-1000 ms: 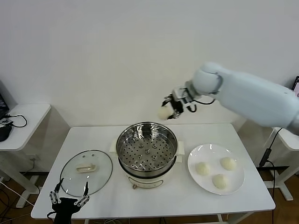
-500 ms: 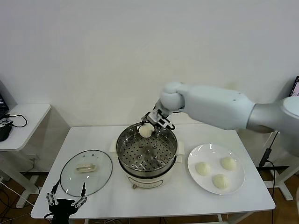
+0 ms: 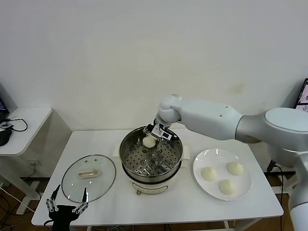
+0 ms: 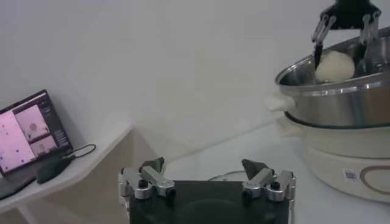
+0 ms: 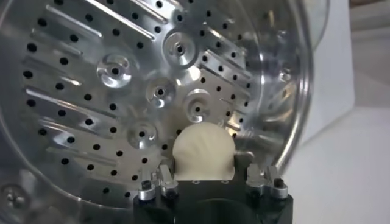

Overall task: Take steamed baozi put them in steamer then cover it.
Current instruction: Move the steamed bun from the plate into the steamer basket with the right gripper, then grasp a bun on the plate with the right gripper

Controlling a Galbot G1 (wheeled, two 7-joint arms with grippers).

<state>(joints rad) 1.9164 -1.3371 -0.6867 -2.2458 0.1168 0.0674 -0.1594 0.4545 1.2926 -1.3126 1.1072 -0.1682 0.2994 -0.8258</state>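
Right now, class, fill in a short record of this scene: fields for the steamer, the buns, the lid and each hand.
steamer: steel pot at table centre, uncovered
bun in transit: one baozi over the perforated tray, between the right hand fingers
buns waiting: three on the white plate
cover: glass lid flat on the table, left of the steamer
left hand: open, at the table's near edge by the lid

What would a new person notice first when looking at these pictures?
First, the right gripper reaching over the back rim of the shiny steamer in the middle of the white table, a white bun between its fingers above the holed tray. Next, the white plate to the steamer's right carries three more buns. The glass lid lies flat to the left, with the open left gripper waiting by the table's front edge.
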